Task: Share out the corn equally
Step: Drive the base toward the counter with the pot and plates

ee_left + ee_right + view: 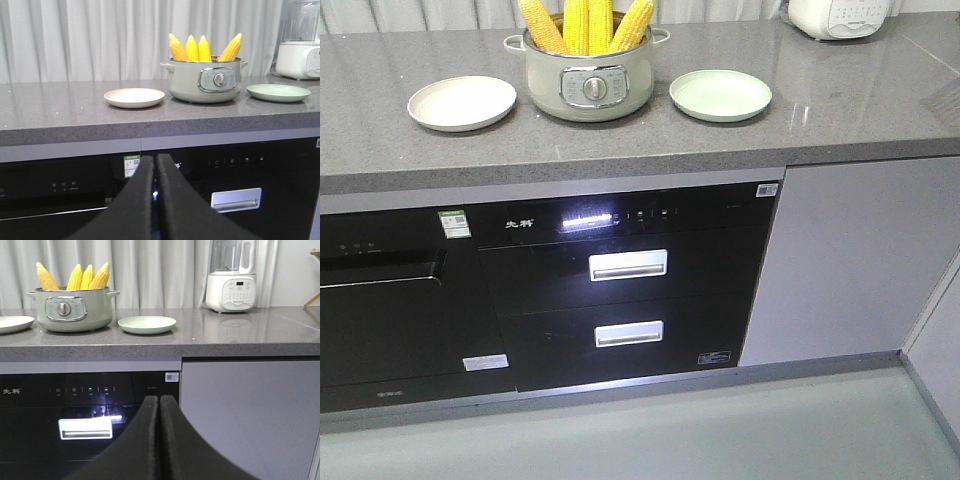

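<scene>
Front view: grey tabletop [840, 110]. A pale green pot [588, 85] stands at the back. The corn [585, 25], four cobs, stands on end inside it, long axes near vertical. The outer two lean outward left and right and the middle two are almost straight. A white plate [461, 102] lies just left of the pot and a green plate [720, 95] just right. Both are bare. A black oven front [620, 290] sits below the tabletop.

Left wrist view: the left fingers [142, 200] are pressed together, holding nothing, low in front of the oven. The cobs' tapered ends point up and fan apart above the rim.

Right wrist view: the right fingers [145, 440] are likewise closed and empty. A white blender [231, 280] stands well right of the green plate.
</scene>
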You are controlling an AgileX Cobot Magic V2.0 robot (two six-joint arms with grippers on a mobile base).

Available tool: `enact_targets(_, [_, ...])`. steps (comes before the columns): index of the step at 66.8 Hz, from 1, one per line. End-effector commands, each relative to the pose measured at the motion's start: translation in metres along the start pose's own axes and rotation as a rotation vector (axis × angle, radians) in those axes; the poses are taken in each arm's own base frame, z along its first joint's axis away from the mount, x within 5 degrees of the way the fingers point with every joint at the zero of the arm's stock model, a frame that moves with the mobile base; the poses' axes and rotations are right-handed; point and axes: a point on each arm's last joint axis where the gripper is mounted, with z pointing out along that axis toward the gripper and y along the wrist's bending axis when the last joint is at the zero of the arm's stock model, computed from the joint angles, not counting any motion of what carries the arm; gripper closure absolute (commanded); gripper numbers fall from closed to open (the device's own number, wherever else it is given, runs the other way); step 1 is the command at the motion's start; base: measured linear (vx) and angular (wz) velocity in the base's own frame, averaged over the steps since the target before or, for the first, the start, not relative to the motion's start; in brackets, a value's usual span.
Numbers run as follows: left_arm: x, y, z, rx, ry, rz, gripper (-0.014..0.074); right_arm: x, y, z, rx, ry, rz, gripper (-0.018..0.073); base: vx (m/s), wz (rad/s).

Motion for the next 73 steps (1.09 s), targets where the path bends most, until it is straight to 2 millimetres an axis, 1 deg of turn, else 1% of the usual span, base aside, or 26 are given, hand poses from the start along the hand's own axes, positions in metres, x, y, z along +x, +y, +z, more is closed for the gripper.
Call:
enact_targets(1, [-0.0028,-0.0003,-0.0011,0.006,-0.076,-0.009,0.0603,-0.0043,-0.0002,0.0,0.002,-0.067,-0.016,0.0565,0.15,-0.08])
enact_targets(26, [-0.0028,-0.0003,-0.0011,0.006,-0.076,-0.009,0.0603,-0.0043,-0.0002,0.0,0.002,-0.067,-0.016,0.0565,0.14,-0.04])
enact_targets(73, [-0.0028,-0.0003,-0.0011,0.006,-0.076,-0.009,0.0603,-0.0043,-0.0002,0.0,0.002,-0.067,-0.016,0.0565,0.13,0.05])
